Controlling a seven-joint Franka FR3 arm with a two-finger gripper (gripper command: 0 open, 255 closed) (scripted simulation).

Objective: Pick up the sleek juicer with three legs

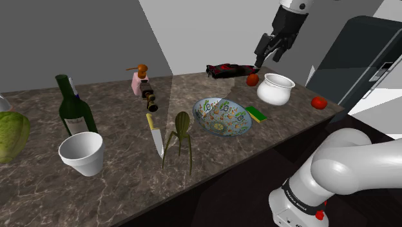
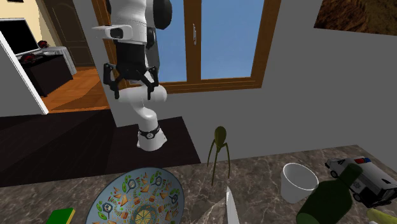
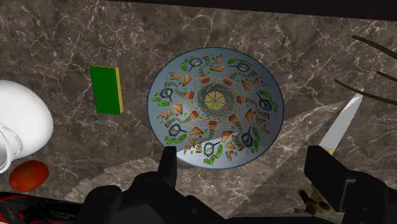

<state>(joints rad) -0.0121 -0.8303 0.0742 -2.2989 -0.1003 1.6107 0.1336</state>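
A: How is the juicer to be described, and where is it found?

B: The juicer (image 1: pixel 182 132) is seen as an olive-green, ribbed body shaped like a drop, carried upright on three thin, bent legs. It is placed on the dark marbled surface (image 1: pixel 122 177), close to the edge at 6 o'clock in the shoulder view.

A: What is noted around it?

B: In the shoulder view a knife (image 1: pixel 154 134) with a yellowish handle is laid just beside it at 9 o'clock, the blade tip near one leg. A white cup (image 1: pixel 82 153) is set at 8 o'clock, well apart, and a dark green bottle (image 1: pixel 76 106) at 10 o'clock. A painted bowl (image 1: pixel 222 116) is found near at 2 o'clock, with a green sponge (image 1: pixel 258 114) just beyond it.

A: And the pincer?

B: The pincer (image 1: pixel 266 61) is seen high above the surface, also toward 2 o'clock from the juicer and well apart from it. Its fingers are spread wide and nothing is gripped. Under it a white pot (image 1: pixel 276 88) and a tomato (image 1: pixel 252 79) are placed. In the wrist view the bowl is seen below the fingers, so the bowl is found between the pincer and the juicer.
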